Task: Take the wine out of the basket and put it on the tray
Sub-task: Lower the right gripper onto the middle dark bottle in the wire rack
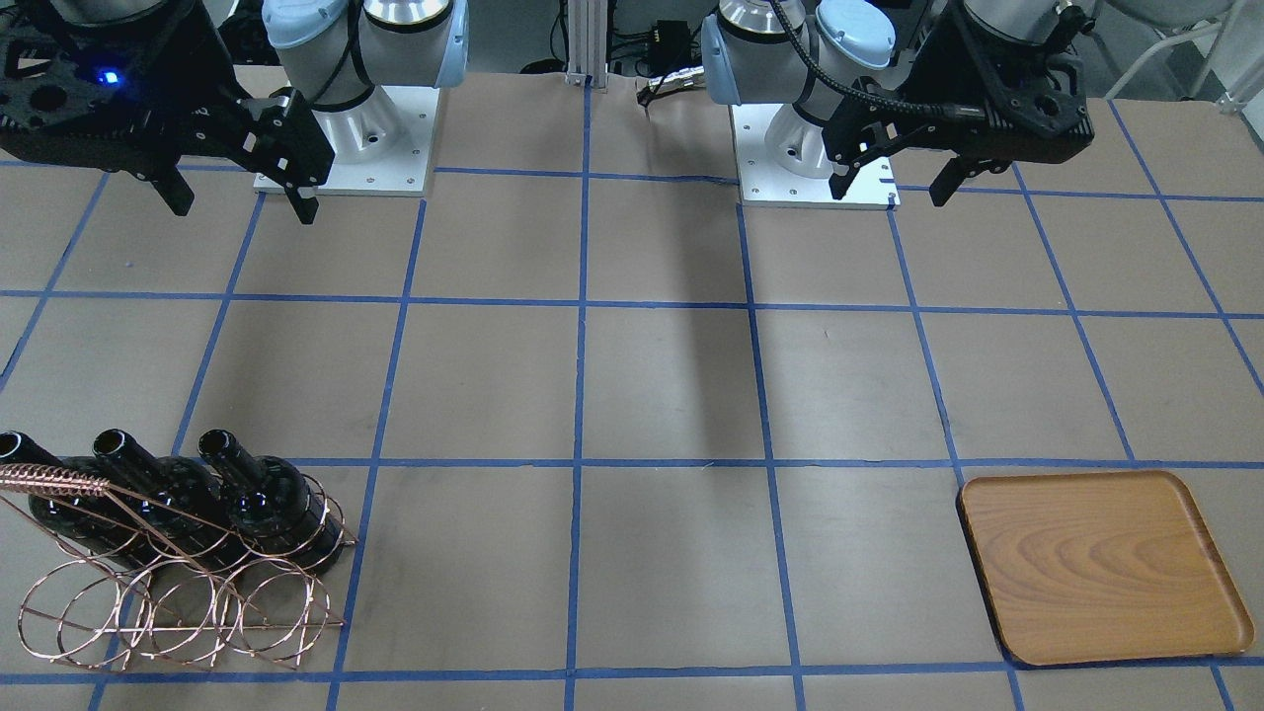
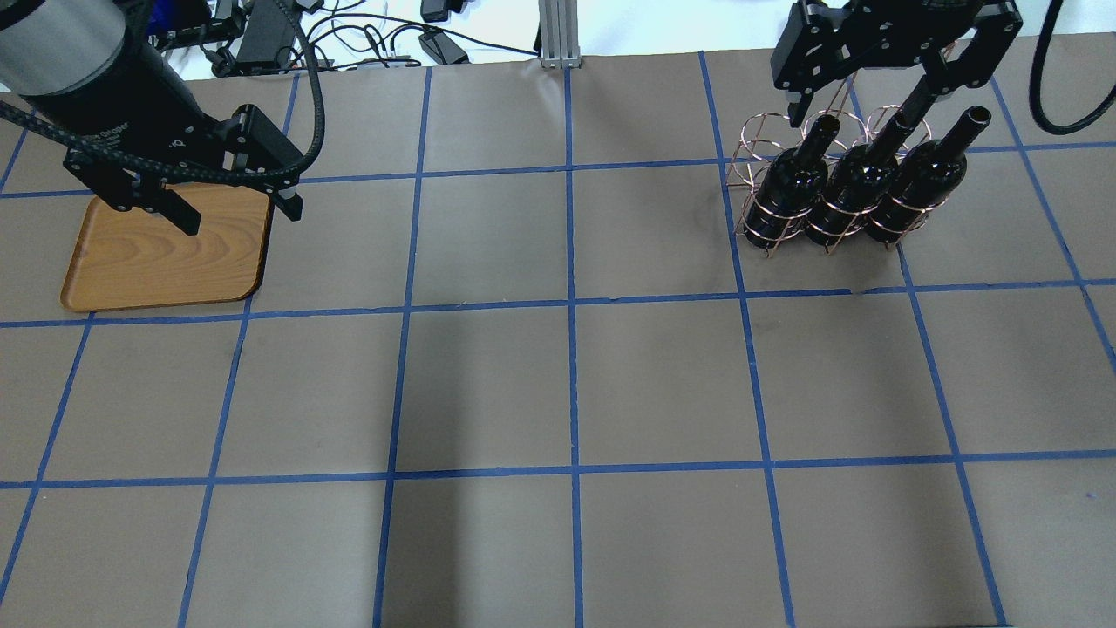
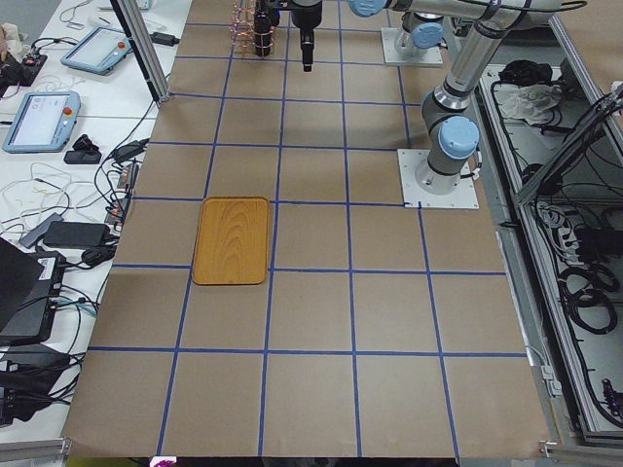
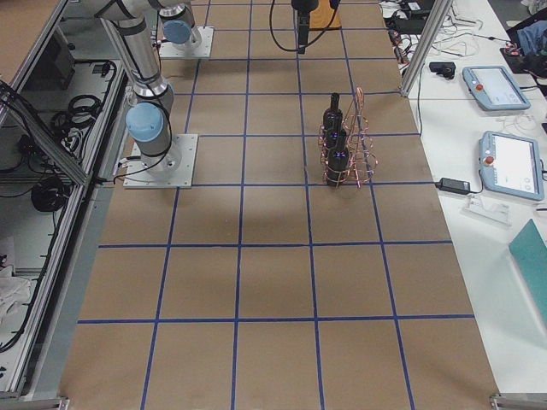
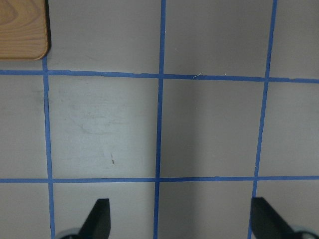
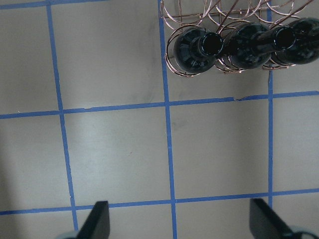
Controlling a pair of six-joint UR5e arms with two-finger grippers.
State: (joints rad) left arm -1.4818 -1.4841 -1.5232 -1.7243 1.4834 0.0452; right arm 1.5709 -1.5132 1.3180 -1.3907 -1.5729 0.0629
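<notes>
Three dark glass wine bottles stand tilted in the copper wire basket (image 1: 54, 479), necks up; the one nearest the table's middle (image 1: 267, 499) also shows in the overhead view (image 2: 789, 183) and the right wrist view (image 6: 197, 47). The wooden tray (image 1: 1101, 568) lies empty at the table's other end (image 2: 166, 257). My right gripper (image 1: 242, 197) is open and empty, high above the table near the basket (image 2: 859, 105). My left gripper (image 1: 894, 186) is open and empty, raised near the tray's edge (image 2: 237, 212); the tray's corner (image 5: 22, 27) shows in its wrist view.
The brown table (image 2: 567, 375) carries a grid of blue tape lines. The two arm bases (image 1: 346, 148) stand at the robot's edge. A metal post (image 2: 551, 35) rises at the far edge, with cables and tablets beyond it.
</notes>
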